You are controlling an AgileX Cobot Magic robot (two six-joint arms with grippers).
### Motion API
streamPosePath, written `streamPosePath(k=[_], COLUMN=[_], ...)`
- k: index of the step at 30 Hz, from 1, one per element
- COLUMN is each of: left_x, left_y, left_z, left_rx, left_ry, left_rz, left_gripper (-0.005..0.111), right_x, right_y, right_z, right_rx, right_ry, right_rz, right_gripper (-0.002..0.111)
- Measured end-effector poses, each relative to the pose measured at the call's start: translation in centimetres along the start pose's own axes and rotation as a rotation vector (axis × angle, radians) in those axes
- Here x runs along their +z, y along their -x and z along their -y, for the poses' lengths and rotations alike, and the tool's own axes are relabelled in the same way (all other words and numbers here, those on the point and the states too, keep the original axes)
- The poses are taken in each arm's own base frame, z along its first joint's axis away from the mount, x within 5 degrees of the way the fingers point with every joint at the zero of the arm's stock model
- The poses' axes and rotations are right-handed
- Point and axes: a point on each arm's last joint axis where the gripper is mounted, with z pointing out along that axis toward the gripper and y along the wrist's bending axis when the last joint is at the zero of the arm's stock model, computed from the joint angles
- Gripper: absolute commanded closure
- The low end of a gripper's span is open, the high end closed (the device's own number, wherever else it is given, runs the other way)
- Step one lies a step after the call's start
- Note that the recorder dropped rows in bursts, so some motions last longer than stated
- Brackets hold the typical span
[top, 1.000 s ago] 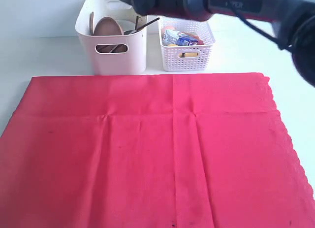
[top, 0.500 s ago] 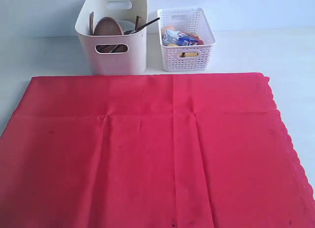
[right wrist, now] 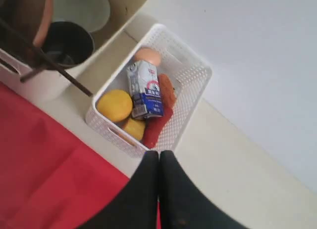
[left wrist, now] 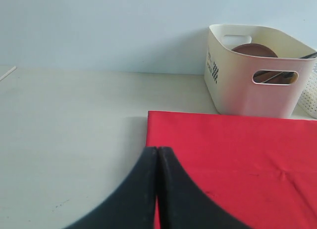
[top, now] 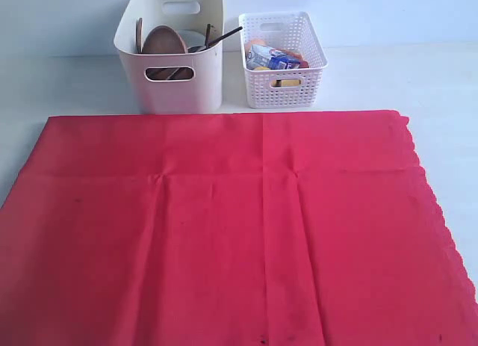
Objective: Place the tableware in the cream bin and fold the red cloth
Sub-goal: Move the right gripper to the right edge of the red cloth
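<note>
Withdrawn from above the cream bin (top: pixel 183 92), the right gripper (right wrist: pixel 159 159) is clenched empty, as is the left gripper (left wrist: pixel 157 154); tableware (top: pixel 164 41) is stowed inside, so the red cloth (top: pixel 224 226) is left flat for folding.

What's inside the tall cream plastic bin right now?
A round brown plate on edge, a pale green-white bowl, a black cup and brown chopsticks poking out. The cream bin's wall hides whatever lies at the bottom.

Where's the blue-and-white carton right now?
In the exterior view, the carton lies inside the white lattice basket, which stands just right of the cream bin, beyond the red cloth's far edge.
</note>
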Motion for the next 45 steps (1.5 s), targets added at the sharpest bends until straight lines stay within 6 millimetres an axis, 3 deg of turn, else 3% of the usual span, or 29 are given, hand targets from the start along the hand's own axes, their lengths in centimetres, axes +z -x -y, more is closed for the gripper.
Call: streamPosePath(k=[3, 7, 8, 12, 16, 20, 23, 31, 40, 45], left_x=[0.0, 0.0, 0.0, 0.0, 0.0, 0.0, 0.0, 0.0, 0.0, 0.0], left_y=[0.0, 0.0, 0.0, 0.0, 0.0, 0.0, 0.0, 0.0, 0.0, 0.0], left_z=[0.0, 0.0, 0.0, 0.0, 0.0, 0.0, 0.0, 0.0, 0.0, 0.0], left_rx=[0.0, 0.0, 0.0, 0.0, 0.0, 0.0, 0.0, 0.0, 0.0, 0.0], left_ry=[0.0, 0.0, 0.0, 0.0, 0.0, 0.0, 0.0, 0.0, 0.0, 0.0], left_rz=[0.0, 0.0, 0.0, 0.0, 0.0, 0.0, 0.0, 0.0, 0.0, 0.0], left_gripper=[0.104, 0.104, 0.104, 0.104, 0.104, 0.104, 0.104, 0.104, 0.104, 0.104], right_x=[-0.2, -0.1, 0.2, 2.6, 5.5, 7.3, 8.4, 8.7, 8.5, 8.5], right_y=[-1.9, -5.3, -6.8, -12.2, -18.0, -22.2, -24.4, -29.1, -30.5, -30.5], right_z=[0.4, 3.4, 5.3, 9.8, 11.2, 9.9, 7.4, 3.5, 2.6, 2.6], right_rx=[-0.012, 0.068, 0.125, 0.309, 0.514, 0.681, 0.809, 0.935, 0.988, 1.153], right_ry=[-0.032, -0.065, -0.086, -0.111, -0.065, -0.011, 0.033, 0.017, -0.001, -0.007], right_rz=[-0.031, -0.061, -0.094, -0.223, -0.263, -0.255, -0.186, -0.108, -0.082, -0.083], right_gripper=[0.108, 0.108, 0.108, 0.108, 0.108, 0.108, 0.108, 0.108, 0.108, 0.108])
